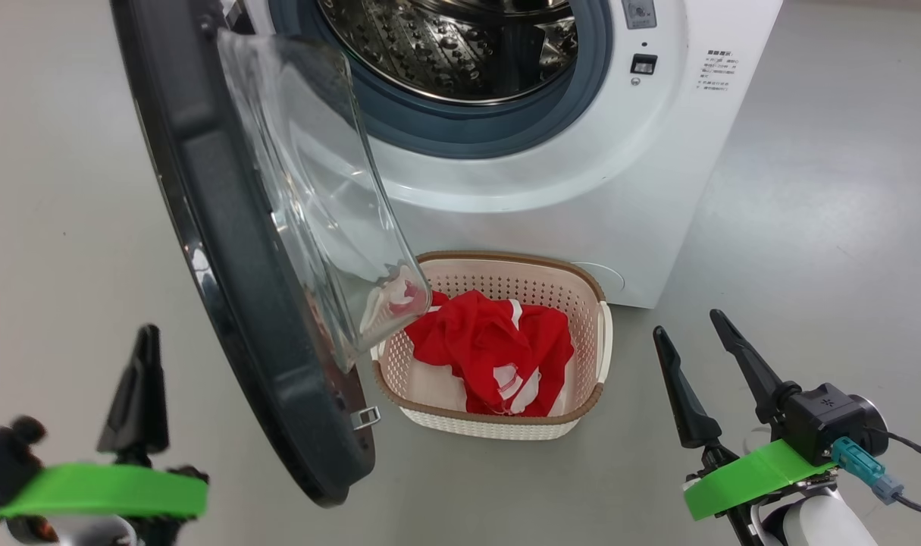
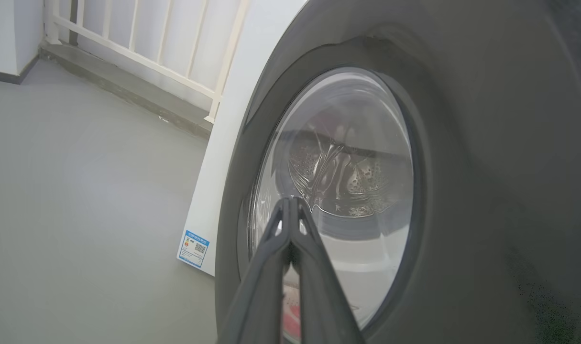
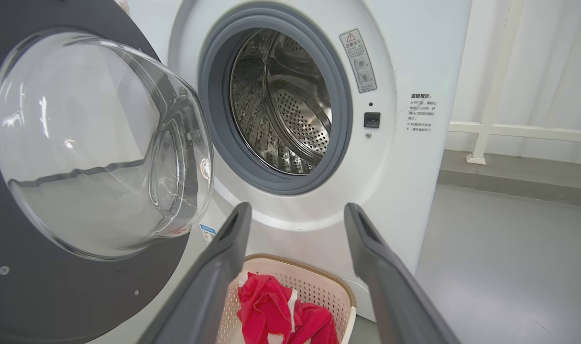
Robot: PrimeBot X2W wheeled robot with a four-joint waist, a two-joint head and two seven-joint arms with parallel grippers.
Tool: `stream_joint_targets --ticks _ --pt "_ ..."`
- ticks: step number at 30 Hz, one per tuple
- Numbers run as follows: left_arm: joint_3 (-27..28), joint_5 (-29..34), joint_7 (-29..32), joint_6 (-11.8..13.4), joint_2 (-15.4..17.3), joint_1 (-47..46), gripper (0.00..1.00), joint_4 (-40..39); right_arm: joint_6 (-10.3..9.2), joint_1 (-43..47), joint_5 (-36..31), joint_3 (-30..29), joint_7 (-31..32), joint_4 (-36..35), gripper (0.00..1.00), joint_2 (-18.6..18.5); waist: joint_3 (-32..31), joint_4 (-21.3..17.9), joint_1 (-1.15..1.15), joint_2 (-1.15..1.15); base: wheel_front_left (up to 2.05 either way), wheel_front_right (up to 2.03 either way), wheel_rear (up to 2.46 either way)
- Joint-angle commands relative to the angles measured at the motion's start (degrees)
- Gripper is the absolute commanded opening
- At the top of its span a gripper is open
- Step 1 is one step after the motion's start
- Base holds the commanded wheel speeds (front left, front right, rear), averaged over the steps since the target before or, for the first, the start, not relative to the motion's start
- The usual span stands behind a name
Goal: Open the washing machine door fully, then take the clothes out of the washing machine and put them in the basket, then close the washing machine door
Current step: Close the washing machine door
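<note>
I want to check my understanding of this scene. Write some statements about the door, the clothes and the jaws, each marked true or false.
1. The bright red clothes with white stripes lie in the cream perforated plastic basket. True.
2. The round black-rimmed glass door is closed. False: it stands wide open.
3. The steel drum of the white washing machine holds red fabric. False: it looks empty.
4. The left jaws are shut, the right jaws open. True.
5. The right jaws grip the basket. False: they are empty, apart from it.
</note>
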Motion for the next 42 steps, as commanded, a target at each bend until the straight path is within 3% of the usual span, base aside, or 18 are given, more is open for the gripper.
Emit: stream_joint_targets --ticks 1,14,23,30,42 --pt "2.7 -1.3 0.5 -0.4 0.9 -2.5 0.0 -2.0 0.02 -1.2 -0.4 1.4 -0.4 -1.4 1.0 0.2 0.0 0.0 0.0 0.0 0.0 0.0 0.0" --pt "10.6 -30.3 18.0 3.1 -1.9 -11.1 0.0 -7.9 0.02 -1.3 -1.0 1.7 -0.4 -1.4 1.0 0.2 0.1 -0.8 0.0 0.0 0.0 0.0 0.0" --pt "14.0 -44.4 27.3 10.0 -2.4 -15.7 0.0 -9.3 0.02 -1.7 -0.2 1.5 -0.4 -1.5 1.0 0.2 0.9 -2.0 0.0 0.0 0.0 0.0 0.0" --pt "15.2 -50.6 30.7 14.1 -3.0 -16.5 0.0 -11.6 0.02 -2.4 0.2 1.4 -0.4 -1.6 1.0 0.2 2.2 -3.3 0.0 0.0 0.0 0.0 0.0" --pt "12.0 -51.5 33.8 14.8 -3.1 -15.5 0.0 -14.7 0.02 -3.2 0.3 1.3 -0.4 -1.7 1.0 0.2 3.5 -5.2 0.0 0.0 0.0 0.0 0.0"
